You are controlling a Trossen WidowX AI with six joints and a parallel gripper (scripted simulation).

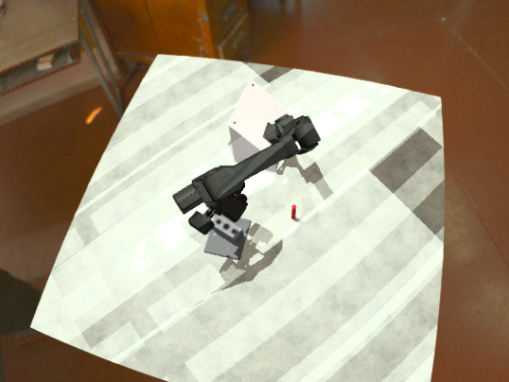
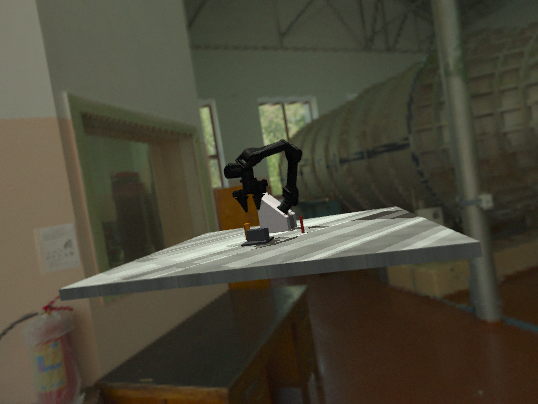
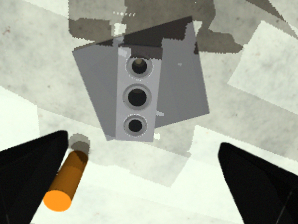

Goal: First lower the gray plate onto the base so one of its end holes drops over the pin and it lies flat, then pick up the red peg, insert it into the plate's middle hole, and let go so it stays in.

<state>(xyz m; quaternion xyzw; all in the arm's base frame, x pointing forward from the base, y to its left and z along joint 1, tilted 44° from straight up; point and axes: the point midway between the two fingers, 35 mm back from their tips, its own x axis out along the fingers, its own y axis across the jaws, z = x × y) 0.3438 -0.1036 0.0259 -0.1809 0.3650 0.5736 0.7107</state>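
The gripper (image 3: 150, 185) hangs above the base (image 3: 186, 75) with its fingers spread wide and nothing between them. Below it the gray plate (image 3: 136, 95) lies flat along the middle of the base, its three holes in a row. An orange pin (image 3: 66, 182) stands on the desk (image 1: 331, 284) just beside the base — it is not in any of the plate's holes. The red peg (image 1: 293, 212) stands upright on the desk, well apart from the base
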